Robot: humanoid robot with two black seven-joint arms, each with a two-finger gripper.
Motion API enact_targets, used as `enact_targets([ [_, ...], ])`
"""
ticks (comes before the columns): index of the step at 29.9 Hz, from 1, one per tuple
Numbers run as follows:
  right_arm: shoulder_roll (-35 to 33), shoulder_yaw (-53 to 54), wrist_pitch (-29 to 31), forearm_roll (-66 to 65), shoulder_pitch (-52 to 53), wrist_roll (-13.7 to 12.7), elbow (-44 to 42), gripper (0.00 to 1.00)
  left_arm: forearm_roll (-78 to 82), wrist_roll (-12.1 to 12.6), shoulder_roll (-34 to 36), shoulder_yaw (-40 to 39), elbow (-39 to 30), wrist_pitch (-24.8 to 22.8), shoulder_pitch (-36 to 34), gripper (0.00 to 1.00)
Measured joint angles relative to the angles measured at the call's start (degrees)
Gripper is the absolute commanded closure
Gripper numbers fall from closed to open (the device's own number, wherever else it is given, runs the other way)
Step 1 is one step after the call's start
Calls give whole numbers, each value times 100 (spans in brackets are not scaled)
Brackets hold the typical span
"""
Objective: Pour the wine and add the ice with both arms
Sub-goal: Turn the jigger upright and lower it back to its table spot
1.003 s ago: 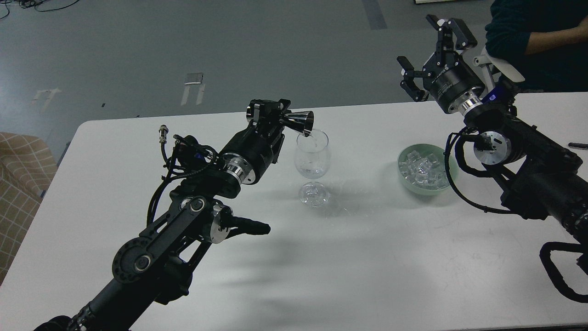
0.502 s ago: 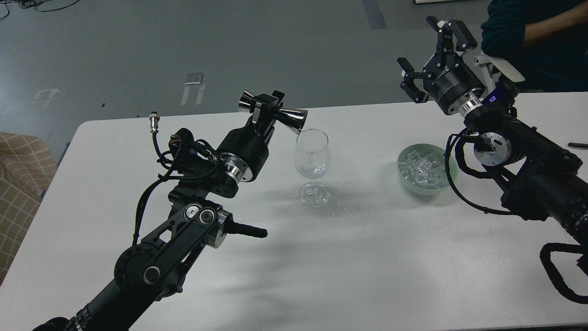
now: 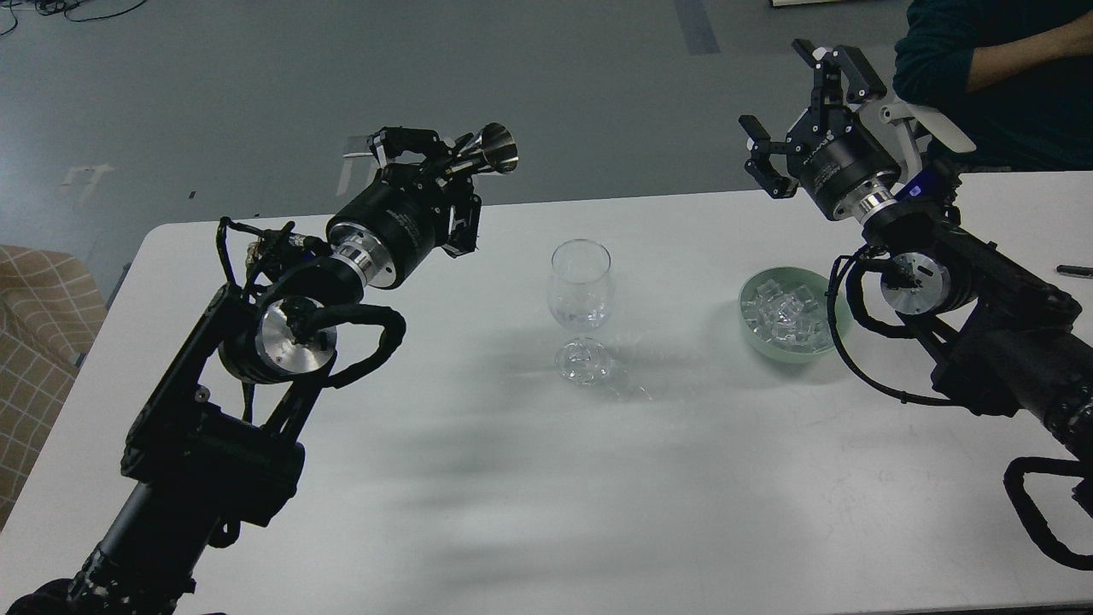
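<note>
A clear wine glass (image 3: 581,286) stands upright at the middle of the white table (image 3: 683,478), with a little clear liquid in its bowl. My left gripper (image 3: 448,162) is shut on a silver double-cone jigger (image 3: 488,155), held up and to the left of the glass, well clear of its rim. A pale green bowl (image 3: 827,301) to the right of the glass holds a heap of clear ice cubes (image 3: 781,318). My right gripper (image 3: 803,107) is open and empty, raised above and behind the bowl.
A person in a dark sleeve (image 3: 982,51) sits at the table's far right corner, close behind my right arm. A dark pen-like object (image 3: 1074,271) lies at the right edge. A checked chair (image 3: 38,342) stands off the left edge.
My left arm has swung the jigger up and left, away from the glass's rim, and turned it from tipped over the glass to pointing away. The right gripper barely moved.
</note>
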Motion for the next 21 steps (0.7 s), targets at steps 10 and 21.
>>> enact_targets([
  [10,36,0,-9,-9,-7,-7,-13,0,-925,-240,-96,-939,2046,-1856,590,99],
  [21,27,-1,-9,-9,-46,-7,-13,0,-1231,-457,-180,-970,3400,-2554,620,81],
])
